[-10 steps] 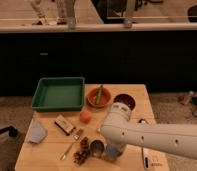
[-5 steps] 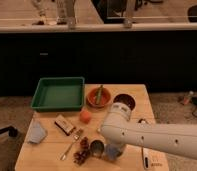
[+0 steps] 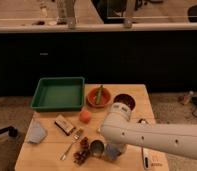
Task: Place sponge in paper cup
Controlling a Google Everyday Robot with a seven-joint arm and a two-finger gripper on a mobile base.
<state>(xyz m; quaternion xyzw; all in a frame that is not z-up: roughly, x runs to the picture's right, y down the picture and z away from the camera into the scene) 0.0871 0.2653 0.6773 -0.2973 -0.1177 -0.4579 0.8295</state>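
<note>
My white arm (image 3: 142, 132) reaches in from the right across the front of the wooden table (image 3: 47, 155). Its gripper (image 3: 113, 151) points down near the table's front edge, just right of a small round cup-like container (image 3: 97, 148). A grey-blue piece shows at the gripper, and I cannot tell whether it is the sponge or part of the gripper. A pale blue-grey soft object (image 3: 36, 132) lies at the table's left edge.
A green tray (image 3: 58, 93) stands at the back left. An orange bowl (image 3: 98, 96) with a green item and a dark bowl (image 3: 124, 101) stand behind the arm. An orange fruit (image 3: 84, 116), a small box (image 3: 64, 125), a fork (image 3: 72, 144) and dark grapes (image 3: 82, 150) lie mid-table.
</note>
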